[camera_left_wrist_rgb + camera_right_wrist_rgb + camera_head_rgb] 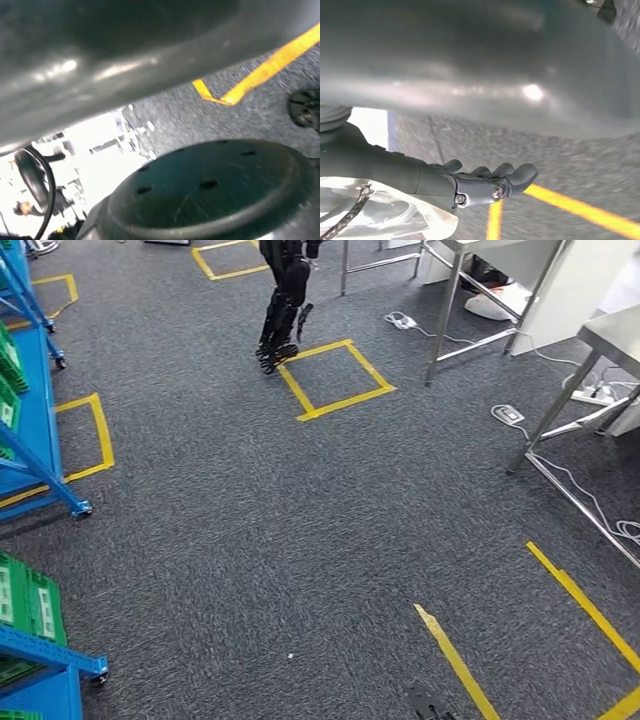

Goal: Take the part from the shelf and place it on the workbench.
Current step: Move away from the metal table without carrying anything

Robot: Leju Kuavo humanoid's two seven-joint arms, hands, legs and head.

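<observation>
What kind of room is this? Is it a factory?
Probably a workshop or robot test hall. Blue shelf racks hold green bins, yellow tape squares mark spots on the grey carpet, and metal-legged workbenches stand opposite.

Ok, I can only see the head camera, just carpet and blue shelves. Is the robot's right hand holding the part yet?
Observer: No. In the right wrist view the right hand holds nothing, and its fingers are stretched out.
Operator: What's under it?
Observer: Grey carpet, with yellow tape lines meeting below the fingers.
Operator: And the left wrist camera?
Observer: It looks down at a corner of yellow tape on the carpet.
</observation>
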